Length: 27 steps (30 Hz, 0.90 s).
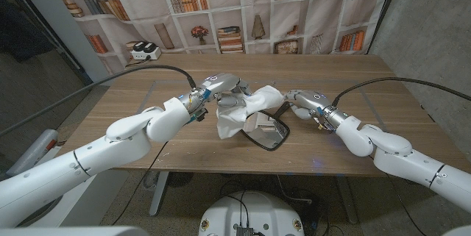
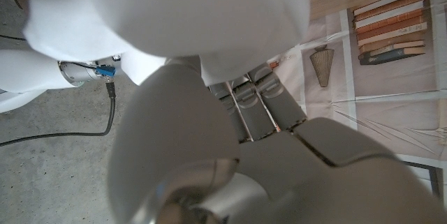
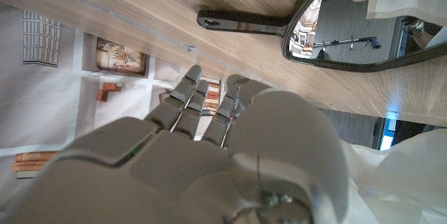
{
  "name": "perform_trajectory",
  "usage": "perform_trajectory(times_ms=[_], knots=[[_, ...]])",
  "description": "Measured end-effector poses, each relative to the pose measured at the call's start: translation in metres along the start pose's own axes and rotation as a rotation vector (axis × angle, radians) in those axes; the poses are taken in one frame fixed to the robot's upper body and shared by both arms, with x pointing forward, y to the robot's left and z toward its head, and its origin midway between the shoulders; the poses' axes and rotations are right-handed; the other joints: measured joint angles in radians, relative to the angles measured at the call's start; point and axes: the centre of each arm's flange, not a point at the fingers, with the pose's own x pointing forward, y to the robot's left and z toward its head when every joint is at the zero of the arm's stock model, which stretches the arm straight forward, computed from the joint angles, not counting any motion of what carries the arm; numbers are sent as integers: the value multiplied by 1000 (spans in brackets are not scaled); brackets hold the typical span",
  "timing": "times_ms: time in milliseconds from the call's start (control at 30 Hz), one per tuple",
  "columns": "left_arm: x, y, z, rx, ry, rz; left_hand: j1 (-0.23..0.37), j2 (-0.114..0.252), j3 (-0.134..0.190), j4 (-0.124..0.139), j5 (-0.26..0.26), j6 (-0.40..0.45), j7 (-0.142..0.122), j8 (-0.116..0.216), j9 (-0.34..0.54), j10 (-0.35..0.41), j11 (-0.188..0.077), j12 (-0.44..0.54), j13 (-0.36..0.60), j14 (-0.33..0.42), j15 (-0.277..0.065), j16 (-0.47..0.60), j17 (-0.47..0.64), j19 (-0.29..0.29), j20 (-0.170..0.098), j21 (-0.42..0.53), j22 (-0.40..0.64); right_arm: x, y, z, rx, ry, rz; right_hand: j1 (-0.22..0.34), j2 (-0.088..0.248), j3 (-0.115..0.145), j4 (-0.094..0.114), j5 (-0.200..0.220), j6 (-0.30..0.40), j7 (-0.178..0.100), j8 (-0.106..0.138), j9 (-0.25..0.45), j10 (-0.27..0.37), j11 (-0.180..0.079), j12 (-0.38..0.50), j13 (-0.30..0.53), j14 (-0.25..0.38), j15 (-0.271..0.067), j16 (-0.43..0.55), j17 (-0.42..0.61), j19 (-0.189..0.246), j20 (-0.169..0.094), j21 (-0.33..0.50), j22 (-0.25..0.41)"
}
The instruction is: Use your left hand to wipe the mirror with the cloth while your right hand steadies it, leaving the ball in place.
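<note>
While the left hand [image 1: 219, 87] grips the white cloth [image 1: 243, 111], bunched under its curled fingers, the cloth drapes down from it onto the far left edge of the mirror [image 1: 266, 131], which lies face up on the tabletop [image 1: 147, 118] just to the right of and below that hand. In the left wrist view the cloth [image 2: 174, 15] billows over the fingertips, so the hold looks firm, though the tips themselves are hidden.

The right hand [image 1: 305, 102] sits just beside the mirror, on its handle side. In the right wrist view its fingers [image 3: 188, 98] reach toward the dark handle [image 3: 237, 21] with bare wood between them, so it holds nothing; how far apart the fingers stand I cannot tell for sure, though they look loosely extended. I cannot make out a ball.

The cloth is soft, light and limp; it will fold and slide, so a gathered fistful pressed flat with the palm side should wipe better than a pinch. The mirror is stiff, its glass smooth and breakable, and its frame is likely to skate on the wood under a sideways stroke. The handle is the safest place to pin it: pressing down there keeps the right hand off the glass and leaves the face free for the cloth.
</note>
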Motion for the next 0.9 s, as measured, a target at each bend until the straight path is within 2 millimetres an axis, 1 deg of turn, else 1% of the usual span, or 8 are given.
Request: perform_trajectory(times_ms=[33, 300, 367, 533, 900], knots=[[0, 0, 0, -3, 0, -2, 0, 0, 0, 0, 0, 0, 0, 0, 0, 0, 0, 0, 0, 0, 0, 0, 0, 0, 0, 0, 0, 1, 2, -1, -6, -1, 9, 0, 0, -1, -4, 0, -4, -4, 0, 0, 0, 0, 0, 0, 0, 0, -1, 0, 0, 0, 0, 0], [-1, -2, 1, -7, 1, -7, 0, 0, 0, 0, 0, 0, 0, 0, 0, 0, 0, -2, 4, 0, 0, -2, 0, 0, 0, 0, 0, 2, 7, 0, -26, -10, 44, 0, 0, -1, -4, 0, -10, -12, 0, 0, -9, -1, -6, 0, 0, 0, -1, 0, -2, 2, 8, 0], [-1, -3, 0, -11, 3, -12, 0, 0, 0, 0, 0, 0, 0, 0, 0, 0, 0, -4, 9, 0, 0, -2, 0, -2, 2, 0, 0, 5, 11, -1, -26, -8, 56, 0, 0, -1, -4, 0, -12, -20, 0, 0, -9, -1, -6, 0, 0, 0, -1, 1, -2, 2, 8, 0], [-1, -3, 0, -14, 5, -18, 0, 0, 0, 0, 0, 0, 0, 2, 0, 0, 0, -5, 9, 0, 0, -2, 0, -4, 4, -3, 0, 6, 19, -2, -25, -5, 78, 0, 0, -1, -4, 0, -18, -25, 0, 0, -9, -1, -6, 0, 0, 0, -1, 0, -2, 2, 8, 0], [-1, -3, -4, -11, 10, -27, 0, 0, 0, 0, 0, -5, 2, 4, -1, 0, 0, -9, 13, 0, 0, -4, -1, -3, 4, -7, 0, 6, 31, 1, -37, -22, 108, 0, 0, -3, -2, 0, -18, -25, 0, 0, -9, -1, -5, 0, 3, 3, -1, -2, -2, 2, 8, -5]])
